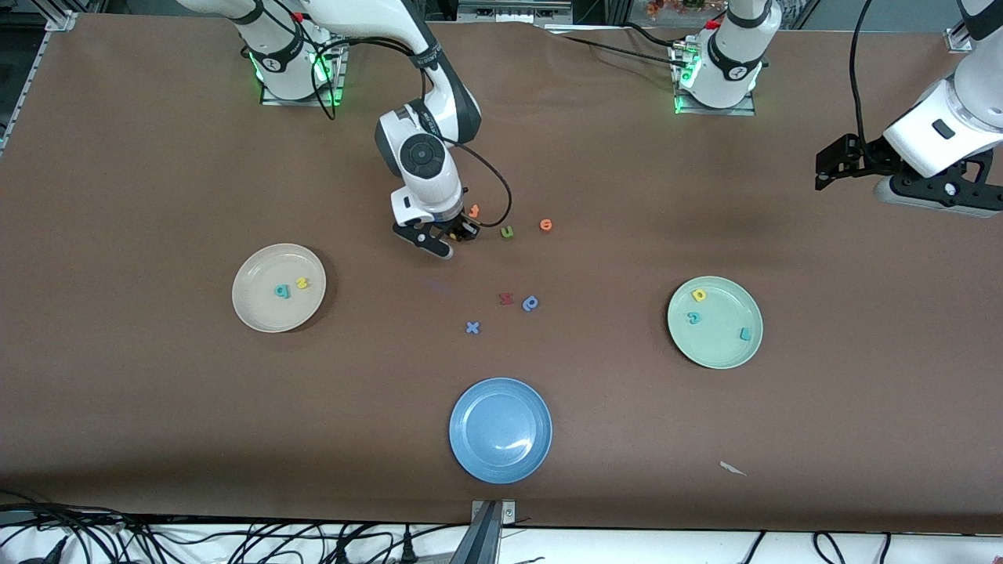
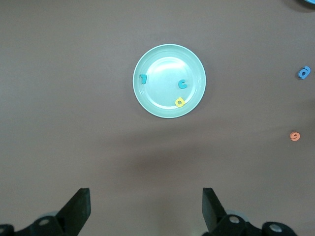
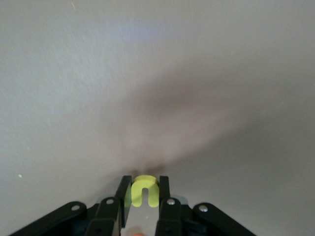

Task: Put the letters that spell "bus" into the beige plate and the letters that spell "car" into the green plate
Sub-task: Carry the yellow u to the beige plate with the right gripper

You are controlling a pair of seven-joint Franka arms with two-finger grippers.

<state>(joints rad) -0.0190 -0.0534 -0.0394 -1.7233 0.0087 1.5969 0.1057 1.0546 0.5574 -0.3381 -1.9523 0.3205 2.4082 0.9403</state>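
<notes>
Now right hand [image 3: 145, 196] pinching the flat yellow foam u [image 3: 145, 190] low over the matte brown table [image 1: 157, 407], left hand [image 2: 146, 206] spread, waiting above the table's left-arm end, glossy round beige plate [image 1: 258, 309] holding two small letters, mint-green plate [image 1: 725, 348] three.

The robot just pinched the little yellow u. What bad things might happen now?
1. The right end effector pinches the yellow u only at its fingertips, so it might slip out on the way to the beige plate.
2. An orange letter and a green u lie close beside that end effector; lifting off could nudge them.
</notes>
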